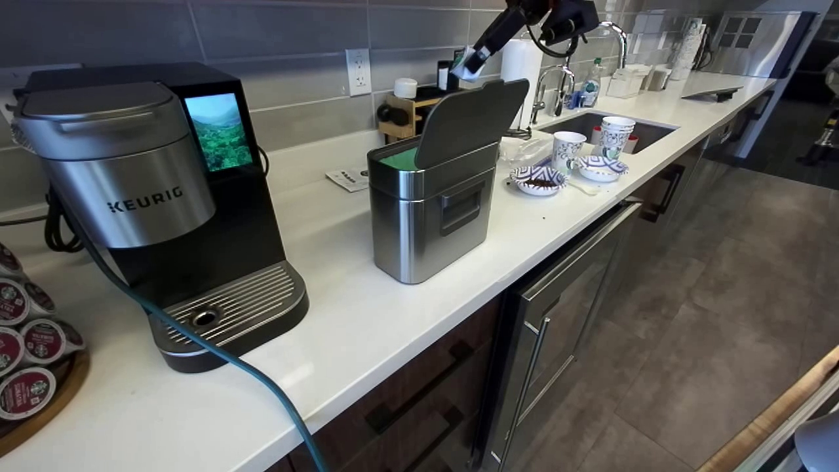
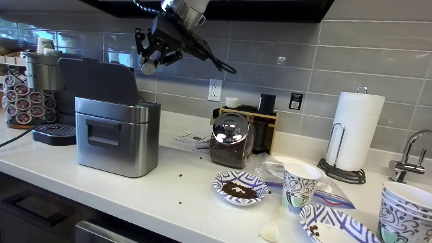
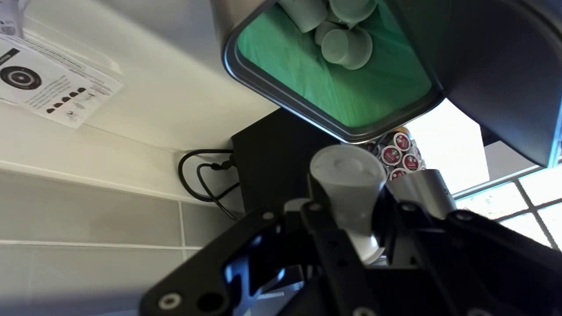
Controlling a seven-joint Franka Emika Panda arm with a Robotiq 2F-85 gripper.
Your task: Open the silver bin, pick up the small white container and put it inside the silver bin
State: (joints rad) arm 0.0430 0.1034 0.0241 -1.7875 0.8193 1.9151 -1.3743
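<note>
The bin [image 2: 116, 153], with several containers [image 3: 334, 46] lying inside it, stands on the countertop [image 2: 141, 194], in both exterior views right of the Keurig coffee machine [image 1: 134, 196] and left of the paper bowls [image 2: 243, 201].

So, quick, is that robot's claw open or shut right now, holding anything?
Gripper: closed, holding the small white container.

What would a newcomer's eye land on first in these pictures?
Probably the silver bin on the counter, its dark lid standing open in both exterior views. Then, higher up than the bin, the gripper, closed on a small white container; the wrist view also shows vivid green lining inside the bin, with white containers lying on it. In an exterior view, the coffee machine beside the bin has a brightly lit landscape screen.
</note>
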